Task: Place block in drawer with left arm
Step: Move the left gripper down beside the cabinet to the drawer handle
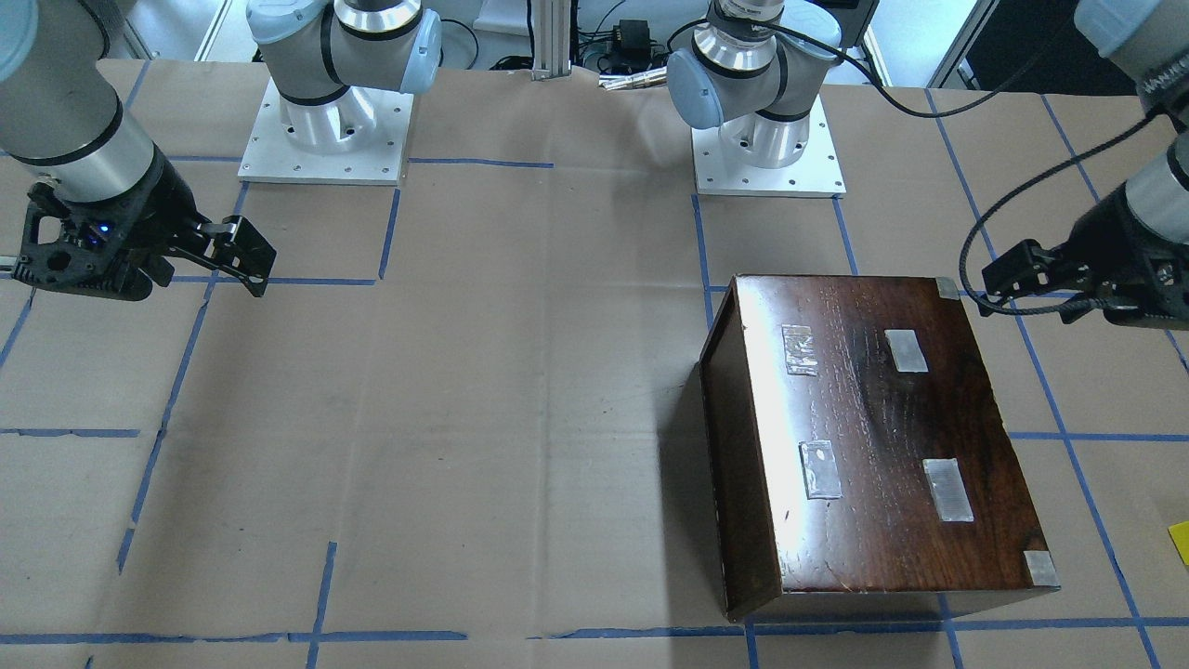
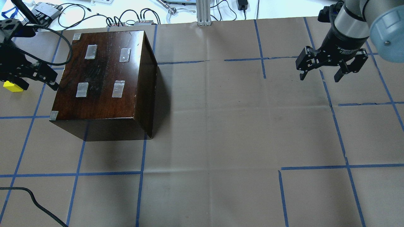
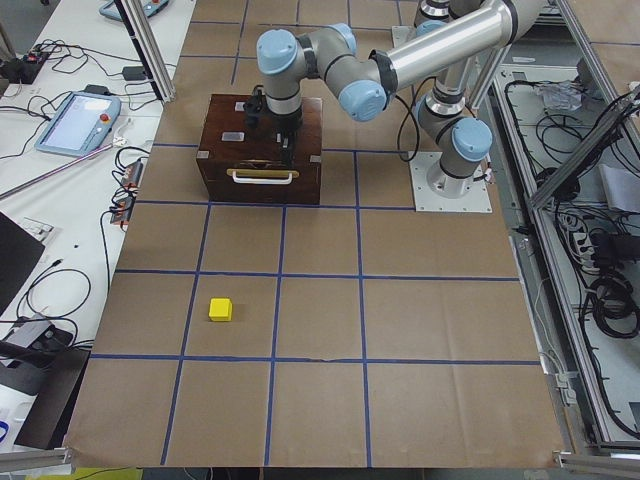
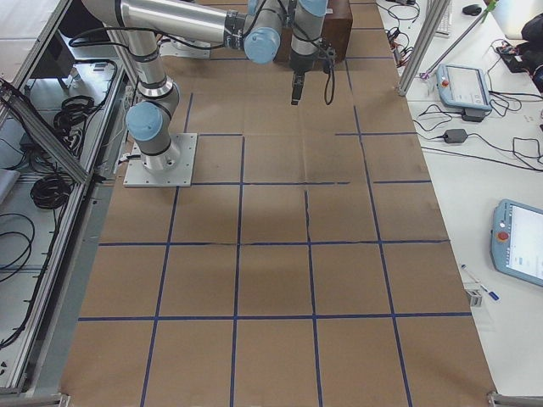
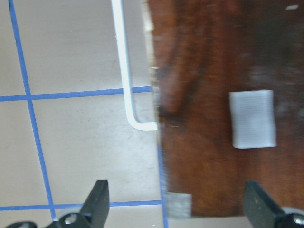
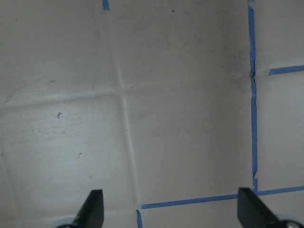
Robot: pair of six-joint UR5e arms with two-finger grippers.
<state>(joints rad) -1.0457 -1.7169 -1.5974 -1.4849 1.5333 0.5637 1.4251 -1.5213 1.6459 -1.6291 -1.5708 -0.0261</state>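
Observation:
The yellow block [image 2: 12,86] lies on the table, away from the drawer front; it also shows in the exterior left view [image 3: 220,309] and at the front view's edge [image 1: 1180,542]. The dark cabinet [image 2: 104,82] holds the drawer pushed in, so only its dark front with a white handle [image 3: 262,178] shows. My left gripper [image 2: 39,82] is open and empty above the cabinet's handle-side top edge. The left wrist view shows its fingertips [image 5: 97,202] either side of that edge, with the handle [image 5: 124,71] below. My right gripper [image 2: 321,76] is open and empty above bare table.
The table is covered in brown paper with blue tape lines [image 2: 142,173]. Grey tape patches [image 1: 906,350] are on the cabinet top. Both arm bases [image 1: 325,130] stand at the robot's side. A black cable [image 2: 31,198] hangs from the left arm.

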